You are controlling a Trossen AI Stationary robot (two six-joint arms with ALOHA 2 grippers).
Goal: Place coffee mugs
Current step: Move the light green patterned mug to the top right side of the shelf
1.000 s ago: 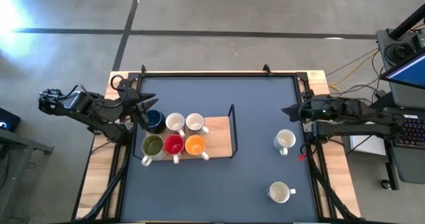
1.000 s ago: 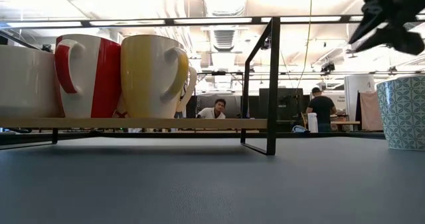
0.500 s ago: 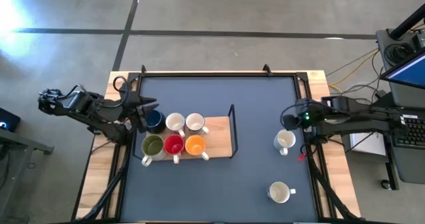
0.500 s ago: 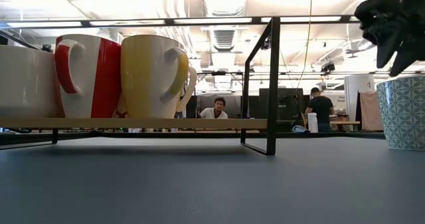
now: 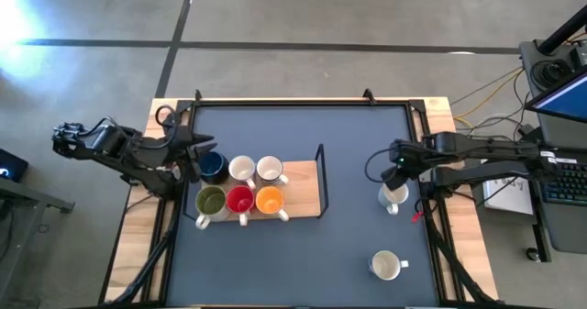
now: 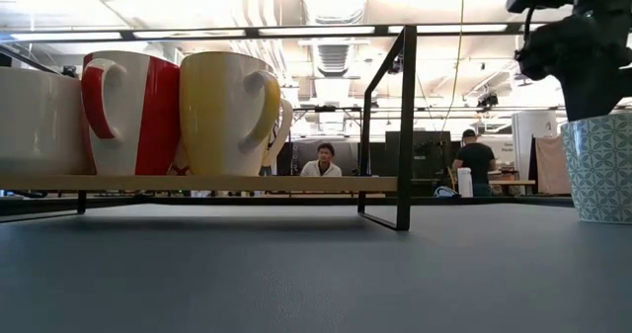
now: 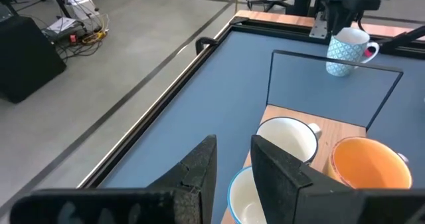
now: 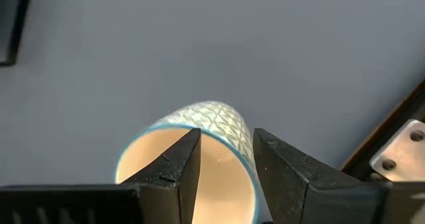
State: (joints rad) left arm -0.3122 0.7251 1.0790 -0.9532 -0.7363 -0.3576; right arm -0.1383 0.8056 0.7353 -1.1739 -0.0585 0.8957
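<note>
Six coffee mugs stand on a wooden tray (image 5: 303, 185): dark blue (image 5: 214, 167), two white (image 5: 242, 169) (image 5: 269, 169), olive (image 5: 211, 201), red (image 5: 240, 200) and orange (image 5: 270, 200). A white mug with a teal pattern (image 5: 393, 195) (image 8: 212, 117) stands on its base on the mat at the right. Another white mug (image 5: 387, 265) stands nearer the front. My right gripper (image 5: 393, 170) (image 8: 227, 164) points down, open, just above the patterned mug's rim, one finger over its hollow. My left gripper (image 5: 204, 146) (image 7: 234, 164) hovers open beside the dark blue mug.
The tray has a black wire frame (image 5: 320, 181) standing up at its right end. A raised black rail (image 5: 303, 104) borders the dark mat. A desk with a keyboard and cables (image 5: 559, 181) stands off the table's right side. People show in the room beyond (image 6: 478, 160).
My right gripper has tipped from a slant to pointing more steeply down and has sunk toward the patterned mug, ending just over its rim. The mugs have kept their places.
</note>
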